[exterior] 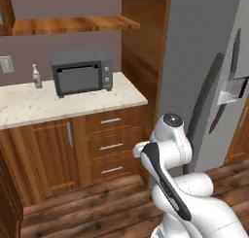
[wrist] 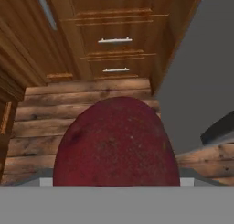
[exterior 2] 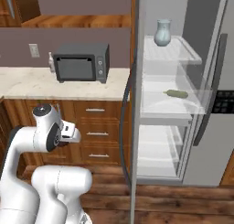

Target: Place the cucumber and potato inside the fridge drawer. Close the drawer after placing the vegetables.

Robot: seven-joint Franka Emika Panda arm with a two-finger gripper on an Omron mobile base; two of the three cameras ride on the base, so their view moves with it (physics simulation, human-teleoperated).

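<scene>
The potato [wrist: 116, 143], a dark reddish-brown lump, sits right in front of the hand camera, above the wooden floor. It hides the fingertips, and my gripper [exterior 2: 69, 130] is shut on it, tucked close to the arm and low in front of the wooden cabinet drawers. The cucumber [exterior 2: 176, 94], small and dark green, lies inside the translucent fridge drawer [exterior 2: 201, 97], which spans the middle of the open fridge to my right. The gripper is well to the left of the fridge interior.
The grey fridge door [exterior: 204, 86] stands open between the arm and the fridge interior. A pale vase [exterior 2: 162, 32] stands on the top fridge shelf. A dark microwave [exterior: 81, 72] and a small bottle [exterior: 36, 76] sit on the counter.
</scene>
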